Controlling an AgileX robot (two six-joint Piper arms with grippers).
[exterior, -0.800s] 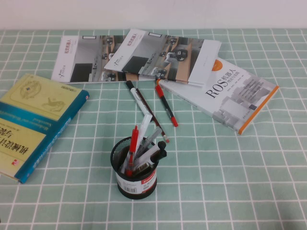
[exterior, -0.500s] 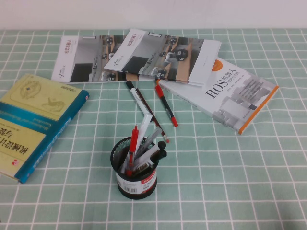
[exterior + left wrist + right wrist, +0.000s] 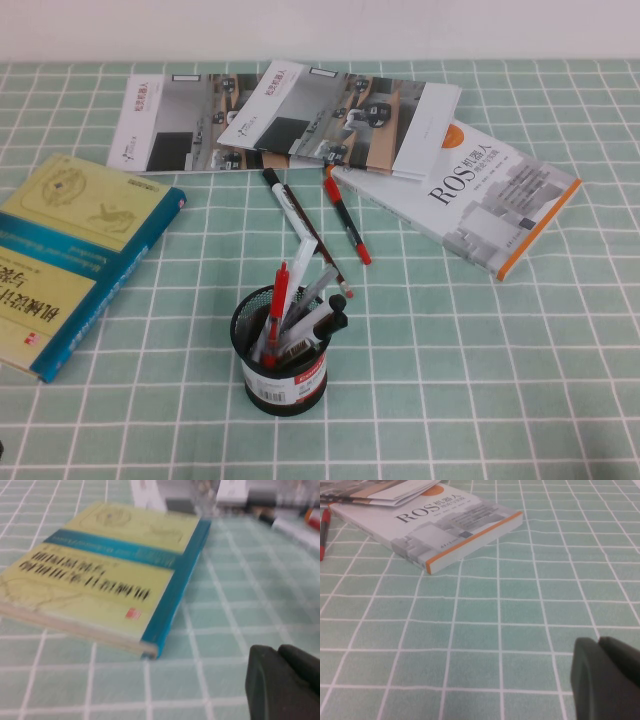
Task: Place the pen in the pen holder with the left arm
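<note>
On the green-checked bench (image 3: 480, 380), the white-barrelled pen (image 3: 290, 212) lies flat near centre, untouched, its black cap toward twelve o'clock, just beside a thin pencil (image 3: 322, 250) and a slim red pen (image 3: 345, 222). The mesh pen holder (image 3: 280, 350) stands at six o'clock from it, already bristling with pens.

The left gripper (image 3: 282, 682), pressed together and empty, hovers low off the yellow-and-teal book (image 3: 70, 255) at nine o'clock. The right gripper (image 3: 607, 677) hangs above bare cloth near the ROS book (image 3: 480, 195) at three o'clock; its fingers are shut on nothing.

The likely snag: the pencil touches or nearly touches the pen, so a careless pinch could drag the wrong one. The crowded holder may also deflect the tip. Open cloth lies at seven o'clock of the pen, between teal book and holder, giving the left arm room.
</note>
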